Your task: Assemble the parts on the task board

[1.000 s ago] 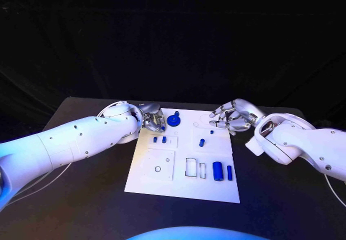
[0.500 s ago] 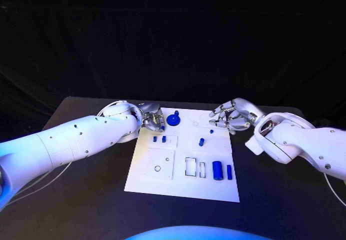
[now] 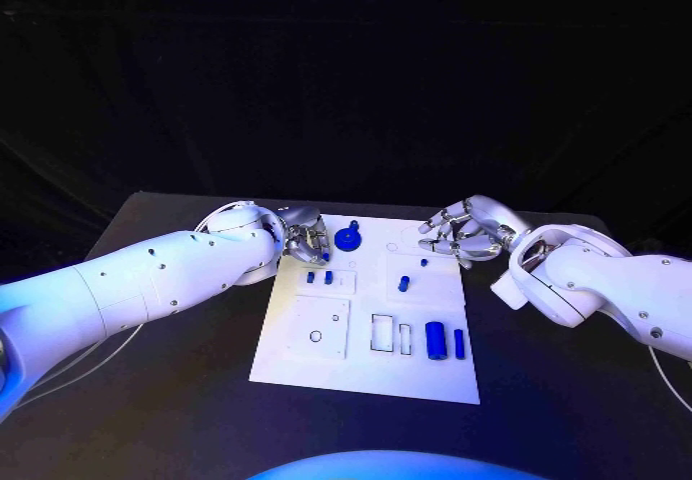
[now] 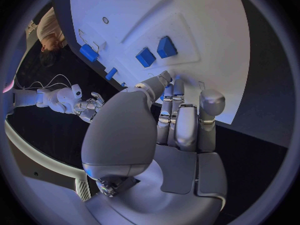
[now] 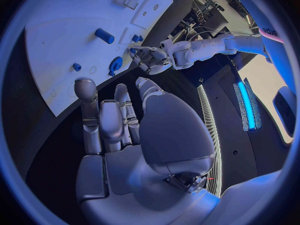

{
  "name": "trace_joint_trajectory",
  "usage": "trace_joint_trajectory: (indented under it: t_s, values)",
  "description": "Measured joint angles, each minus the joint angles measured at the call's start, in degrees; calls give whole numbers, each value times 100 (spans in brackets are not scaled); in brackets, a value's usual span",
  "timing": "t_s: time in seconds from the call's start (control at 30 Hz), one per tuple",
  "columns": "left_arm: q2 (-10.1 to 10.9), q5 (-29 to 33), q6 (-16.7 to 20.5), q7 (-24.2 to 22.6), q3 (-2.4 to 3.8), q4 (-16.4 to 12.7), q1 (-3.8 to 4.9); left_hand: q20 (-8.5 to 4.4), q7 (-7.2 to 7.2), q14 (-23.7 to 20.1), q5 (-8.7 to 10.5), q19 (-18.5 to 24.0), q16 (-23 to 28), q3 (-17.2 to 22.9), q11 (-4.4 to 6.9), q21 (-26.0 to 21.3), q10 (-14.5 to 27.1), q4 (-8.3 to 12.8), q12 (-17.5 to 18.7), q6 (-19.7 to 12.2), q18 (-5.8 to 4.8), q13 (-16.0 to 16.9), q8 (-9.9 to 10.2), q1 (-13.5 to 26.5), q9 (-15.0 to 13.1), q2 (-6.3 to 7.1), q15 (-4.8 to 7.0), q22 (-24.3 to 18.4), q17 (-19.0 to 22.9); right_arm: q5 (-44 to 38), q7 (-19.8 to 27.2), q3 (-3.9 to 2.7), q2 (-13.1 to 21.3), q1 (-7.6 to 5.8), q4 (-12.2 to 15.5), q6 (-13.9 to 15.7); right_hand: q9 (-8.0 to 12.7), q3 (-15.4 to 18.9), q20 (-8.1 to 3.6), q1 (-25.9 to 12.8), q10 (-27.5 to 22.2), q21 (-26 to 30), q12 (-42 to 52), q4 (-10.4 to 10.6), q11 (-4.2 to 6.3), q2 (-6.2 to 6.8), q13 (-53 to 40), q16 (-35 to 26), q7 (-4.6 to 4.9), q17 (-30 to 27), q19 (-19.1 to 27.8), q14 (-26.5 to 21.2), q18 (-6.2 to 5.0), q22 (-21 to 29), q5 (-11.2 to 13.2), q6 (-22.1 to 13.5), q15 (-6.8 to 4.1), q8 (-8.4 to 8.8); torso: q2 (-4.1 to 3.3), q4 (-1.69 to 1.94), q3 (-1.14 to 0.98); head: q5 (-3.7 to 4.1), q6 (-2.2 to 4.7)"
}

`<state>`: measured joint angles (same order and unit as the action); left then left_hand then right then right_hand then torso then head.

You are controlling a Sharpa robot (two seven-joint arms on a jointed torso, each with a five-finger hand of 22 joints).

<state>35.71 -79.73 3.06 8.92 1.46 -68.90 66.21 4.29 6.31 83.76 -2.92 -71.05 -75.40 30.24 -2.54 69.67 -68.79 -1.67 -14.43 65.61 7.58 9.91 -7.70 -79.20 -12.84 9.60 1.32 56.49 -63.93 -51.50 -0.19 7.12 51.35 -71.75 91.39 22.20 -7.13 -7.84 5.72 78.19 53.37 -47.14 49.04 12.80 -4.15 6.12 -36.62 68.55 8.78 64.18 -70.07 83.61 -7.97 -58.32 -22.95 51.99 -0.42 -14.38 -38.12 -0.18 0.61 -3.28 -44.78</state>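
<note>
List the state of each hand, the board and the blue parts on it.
Left hand: fingers curled at the board's far left corner, beside the round part; grip unclear.
Right hand: open, at the far right corner.
Board: flat on the table.
Round part: on the board.
Cylinder: lying flat, near right.

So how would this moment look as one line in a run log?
left hand: beside round blue part, far edge of white task board | right hand: open, far right corner | two blue cylinders: lying near right

Board middle [image 3: 368, 300] lies open; robot hands [image 3: 306, 240] [image 3: 462, 232] seemingly crowd its far corners.
</note>
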Motion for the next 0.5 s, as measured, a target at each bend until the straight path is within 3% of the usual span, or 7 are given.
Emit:
trace_joint_trajectory:
  t_s: [0.33, 0.5]
  values:
    - [0, -1, 7, 0, 0, -7, -2, 0, 0, 0, 0, 0, 0, 0, -21, 0, -21, 0, 50, -1, 0, -7, 5, 0, 15, 0, 0, -9, -58, 0, 1, 0, 0, 2, -4, 0, 0, 0, 0, 0, 0, 0, 0, 0, 0, 0, 1, 0, 0, 0, 0, 0, 0, 0, 0, 0, 0, 0, -1, -1, 0, -3, -1]
    - [-6, -1, 3, 9, -3, -1, -4, 0, 93, 0, -1, 0, 0, 0, -52, 0, -52, 0, 105, -159, 0, -9, 160, -2, 88, -1, 0, -18, -58, 0, 1, 0, 0, 2, -7, -1, 0, -16, 0, 0, 22, 26, 0, 16, 22, 0, 33, 0, -1, -11, 0, 0, 0, 12, 0, 1, 0, 0, -1, -4, -3, -3, 7]
